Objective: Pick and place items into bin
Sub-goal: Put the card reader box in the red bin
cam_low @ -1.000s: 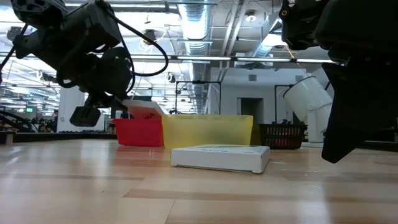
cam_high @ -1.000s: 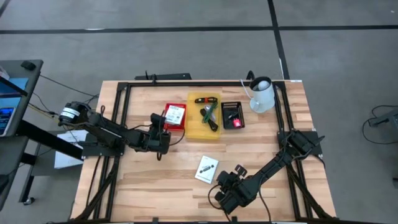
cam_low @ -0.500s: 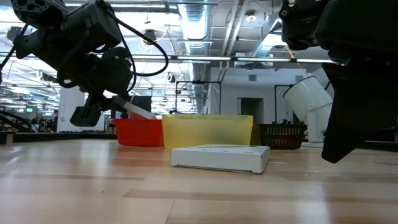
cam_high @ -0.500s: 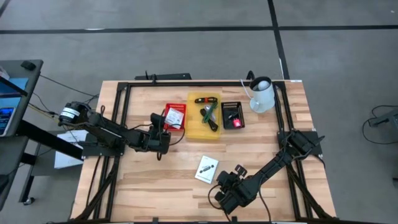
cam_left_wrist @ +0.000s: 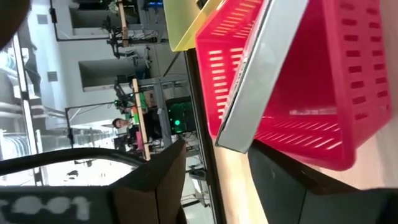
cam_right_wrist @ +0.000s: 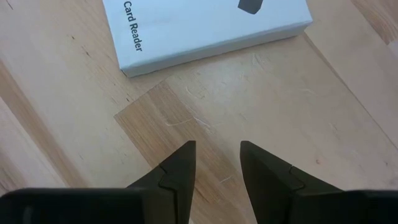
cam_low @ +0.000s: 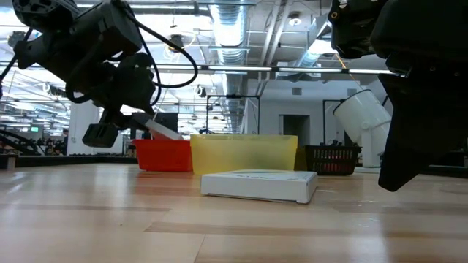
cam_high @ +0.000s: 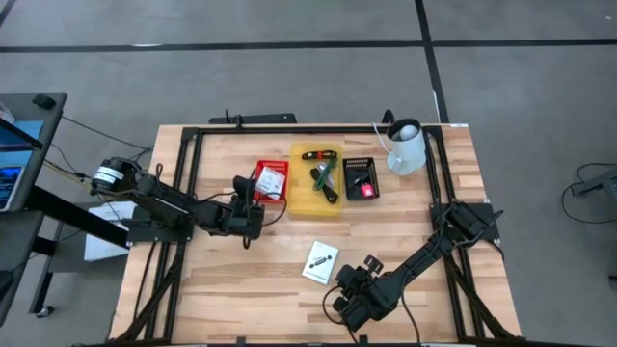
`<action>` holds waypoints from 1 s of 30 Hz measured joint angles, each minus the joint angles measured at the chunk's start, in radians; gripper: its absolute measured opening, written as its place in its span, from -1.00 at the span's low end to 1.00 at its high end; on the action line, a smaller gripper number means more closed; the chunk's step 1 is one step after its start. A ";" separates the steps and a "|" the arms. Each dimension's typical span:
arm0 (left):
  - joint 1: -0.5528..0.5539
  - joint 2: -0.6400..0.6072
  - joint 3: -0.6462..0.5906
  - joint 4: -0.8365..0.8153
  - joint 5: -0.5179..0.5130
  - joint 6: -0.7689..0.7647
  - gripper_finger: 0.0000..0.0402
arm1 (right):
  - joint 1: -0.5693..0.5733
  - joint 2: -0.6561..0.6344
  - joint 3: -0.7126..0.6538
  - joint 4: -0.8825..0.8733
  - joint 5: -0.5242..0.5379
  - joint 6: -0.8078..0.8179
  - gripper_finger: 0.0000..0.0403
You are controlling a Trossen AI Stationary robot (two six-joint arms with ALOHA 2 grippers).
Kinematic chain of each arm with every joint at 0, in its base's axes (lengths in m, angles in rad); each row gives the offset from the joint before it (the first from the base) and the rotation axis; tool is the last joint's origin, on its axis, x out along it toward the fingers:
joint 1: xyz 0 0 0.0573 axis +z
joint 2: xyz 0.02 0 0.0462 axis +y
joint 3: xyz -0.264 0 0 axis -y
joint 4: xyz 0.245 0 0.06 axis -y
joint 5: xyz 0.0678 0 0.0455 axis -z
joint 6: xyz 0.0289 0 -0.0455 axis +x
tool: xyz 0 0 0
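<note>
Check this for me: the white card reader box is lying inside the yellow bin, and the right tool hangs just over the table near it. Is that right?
Not quite. The white card reader box lies on the bare table, outside the yellow bin, as the high view shows. The rest holds: the right tool hangs just over the wood near the box.

Sitting in a row at upper centre of the table [cam_high: 222, 280]: three bins [cam_high: 316, 197], jug [cam_high: 407, 146] at right; box [cam_high: 320, 261] lying below, lower centre.

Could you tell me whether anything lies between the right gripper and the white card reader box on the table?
Nothing visible does. The right gripper, jaws open and empty, hovers over bare wooden table, apart from the flat white card reader box, with only wood between them.
</note>
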State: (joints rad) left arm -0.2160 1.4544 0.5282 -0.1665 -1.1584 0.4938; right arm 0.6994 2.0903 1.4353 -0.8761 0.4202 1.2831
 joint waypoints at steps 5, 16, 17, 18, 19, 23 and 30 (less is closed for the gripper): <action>-0.009 0.000 0.000 0.000 0.033 -0.002 -0.17 | 0.000 0.000 0.000 0.000 0.000 0.000 -0.40; -0.014 0.000 0.000 0.000 0.035 -0.012 -0.17 | 0.000 0.000 0.000 0.000 0.000 0.000 -0.40; -0.016 0.000 0.000 0.000 0.035 -0.012 -0.17 | 0.000 0.000 0.000 0.000 0.000 0.000 -0.40; -0.021 0.000 0.000 0.000 0.035 -0.012 -0.17 | 0.000 0.000 0.000 0.000 0.000 0.000 -0.40; -0.026 0.000 0.000 0.000 0.036 -0.012 -0.17 | 0.000 0.000 0.000 0.000 0.000 0.000 -0.40; -0.044 0.000 0.000 0.000 0.072 -0.019 -0.17 | 0.000 0.000 0.000 0.000 0.000 0.000 -0.40; -0.051 0.000 0.052 -0.139 0.093 -0.094 -0.16 | 0.000 0.000 0.000 0.000 0.000 0.000 -0.40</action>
State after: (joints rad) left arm -0.2672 1.4540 0.5806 -0.3059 -1.0652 0.3999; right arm 0.6994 2.0904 1.4353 -0.8764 0.4202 1.2827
